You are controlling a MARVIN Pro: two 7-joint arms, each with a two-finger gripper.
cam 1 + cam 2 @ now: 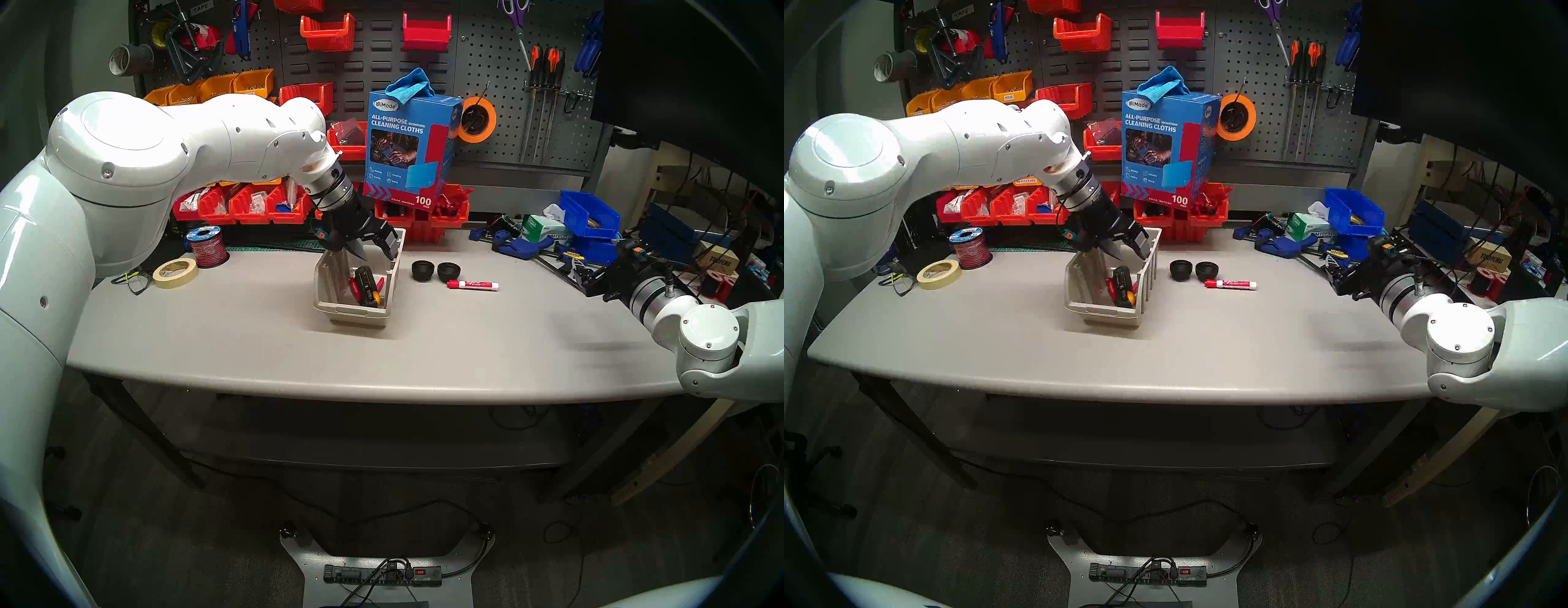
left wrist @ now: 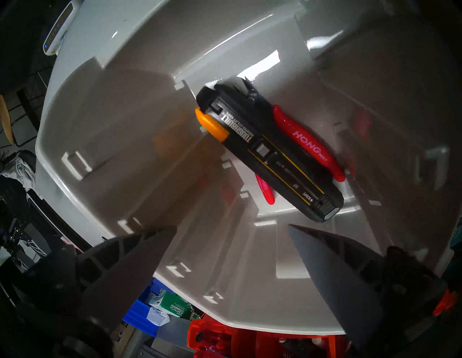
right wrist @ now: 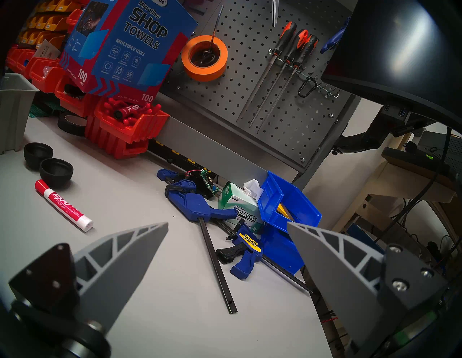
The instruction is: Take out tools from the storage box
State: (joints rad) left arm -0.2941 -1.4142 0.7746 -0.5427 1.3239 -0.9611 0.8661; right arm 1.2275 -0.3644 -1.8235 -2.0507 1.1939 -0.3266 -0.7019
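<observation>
Hovering wide open and empty, your left gripper (image 1: 375, 250) sits over the beige bin (image 1: 339, 306) at frame centre; black utility knife (image 2: 268, 156) overlies red-handled pliers (image 2: 308, 141), so closing may snag both

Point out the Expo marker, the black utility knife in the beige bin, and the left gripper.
Expo marker (image 1: 472, 285): head left view, middle of its white barrel.
Black utility knife (image 2: 270, 155): left wrist view, mid-body.
Left gripper (image 1: 375, 250): head left view, between its open fingertips.
</observation>
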